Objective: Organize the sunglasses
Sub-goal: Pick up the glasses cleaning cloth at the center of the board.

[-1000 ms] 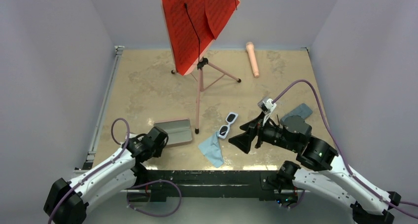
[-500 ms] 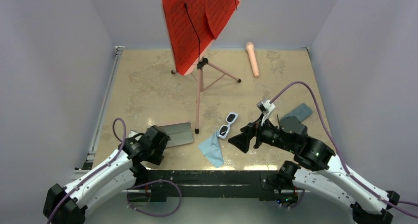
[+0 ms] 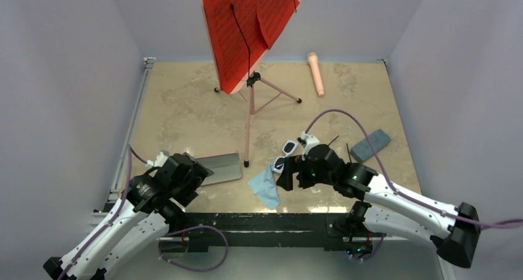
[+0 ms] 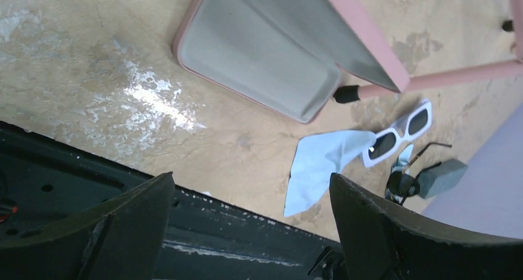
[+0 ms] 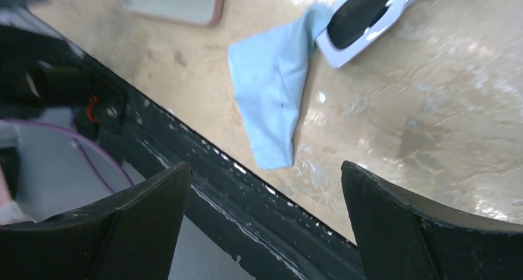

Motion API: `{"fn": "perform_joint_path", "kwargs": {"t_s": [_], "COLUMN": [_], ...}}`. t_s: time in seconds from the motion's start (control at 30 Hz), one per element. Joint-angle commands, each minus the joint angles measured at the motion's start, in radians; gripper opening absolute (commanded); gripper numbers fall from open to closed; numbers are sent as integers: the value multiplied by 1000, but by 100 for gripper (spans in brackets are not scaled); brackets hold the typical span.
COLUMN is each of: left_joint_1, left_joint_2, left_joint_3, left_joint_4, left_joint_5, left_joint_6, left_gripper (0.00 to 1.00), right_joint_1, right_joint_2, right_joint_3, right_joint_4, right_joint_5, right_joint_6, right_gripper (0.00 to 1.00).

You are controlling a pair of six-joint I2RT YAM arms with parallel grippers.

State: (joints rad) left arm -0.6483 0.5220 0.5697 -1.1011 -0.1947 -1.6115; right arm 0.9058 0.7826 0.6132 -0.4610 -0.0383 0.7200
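Note:
The white-framed sunglasses [image 3: 288, 149] [image 4: 401, 134] [image 5: 369, 13] lie folded on the table, one end resting on a light blue cloth [image 3: 264, 186] [image 5: 274, 95]. Just right of them lie the black sunglasses [image 4: 403, 182]; in the top view only their thin arms [image 3: 333, 139] show behind my right arm. My right gripper [image 3: 286, 176] [image 5: 265, 166] hovers open over the near table edge, just in front of the white pair. My left gripper [image 3: 188, 176] [image 4: 251, 177] is open and empty, close to the near side of the open pink case [image 3: 219, 167] [image 4: 265, 64].
A grey-blue flat case [image 3: 370, 144] [image 4: 443, 176] lies at the right. A pink tripod stand [image 3: 250, 116] holding red sheets [image 3: 250, 21] stands mid-table, one foot [image 4: 346, 94] by the pink case. A pink cylinder [image 3: 316, 73] lies at the back. The black front rail [image 3: 259, 221] borders the table.
My left gripper opened and drew back from the pink case. My right arm came down near the white sunglasses and cloth, uncovering the grey-blue case.

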Motion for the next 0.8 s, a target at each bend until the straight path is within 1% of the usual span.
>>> {"fn": "perform_joint_path", "kwargs": {"t_s": [0.0,0.07,0.1,0.13,0.17,0.2,0.23,0.33,0.47,0.57,0.77], "left_joint_1": [1,1,0,1,1,1,1,1,1,1,1], "left_joint_2": [-19,-16,-15,-14,-14,-16,-19,-30,-47,-55,-49], "left_joint_3": [129,152,158,162,162,161,158,148,143,137,117], "left_joint_4": [-124,-177,-200,-210,-214,-221,-223,-213,-210,-210,-202], "left_joint_5": [-20,-64,-92,-100,-113,-125,-130,-128,-122,-116,-100], "left_joint_6": [193,209,204,207,213,209,207,212,214,210,211], "left_gripper": [100,100,100,100,100,100,100,100,100,100,100], "right_joint_1": [187,314,351,382,406,426,447,505,512,512,503], "right_joint_2": [135,234,296,356,415,475,545,662,754,795,852], "right_joint_3": [39,126,172,212,250,284,313,390,440,447,437], "right_joint_4": [48,-49,-102,-144,-178,-208,-228,-230,-211,-199,-204], "right_joint_5": [98,219,260,277,283,293,304,299,265,231,254], "right_joint_6": [-8,-25,-28,-33,-50,-58,-53,-59,-55,-54,-43], "right_gripper": [96,95,93,90,84,81,80,75,69,62,47]}}
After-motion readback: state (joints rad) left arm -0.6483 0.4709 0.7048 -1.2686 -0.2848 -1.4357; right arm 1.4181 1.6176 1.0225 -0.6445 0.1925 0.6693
